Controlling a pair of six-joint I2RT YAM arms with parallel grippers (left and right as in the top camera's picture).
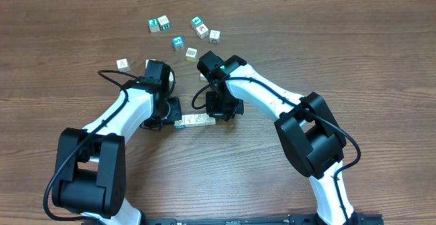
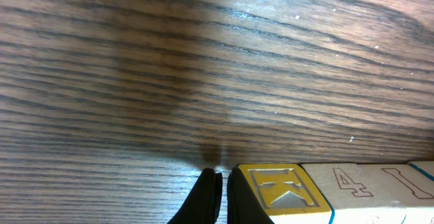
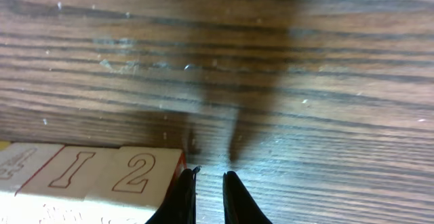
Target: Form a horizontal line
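The horizontal line [image 1: 194, 121] is a short row of pale cubes touching side by side, lying between my two grippers. My left gripper [image 1: 172, 121] rests at its left end, jaws shut and empty [image 2: 222, 173], the right finger against the yellow K cube [image 2: 278, 187]. After the K come the 4 cube [image 2: 352, 183] and another outlined cube [image 2: 420, 180]. At the right end my right gripper [image 1: 219, 113] stands with its jaws a narrow gap apart [image 3: 210, 175], bare table between them. Its left finger is beside the 2 cube [image 3: 139, 173], which follows the I cube [image 3: 71, 170].
Several loose cubes lie scattered at the back: a green-faced pair [image 1: 158, 24], a blue one [image 1: 178, 42], a cluster [image 1: 201, 30], one [image 1: 191, 53] behind the right arm, and one [image 1: 122, 64] left of the left arm.
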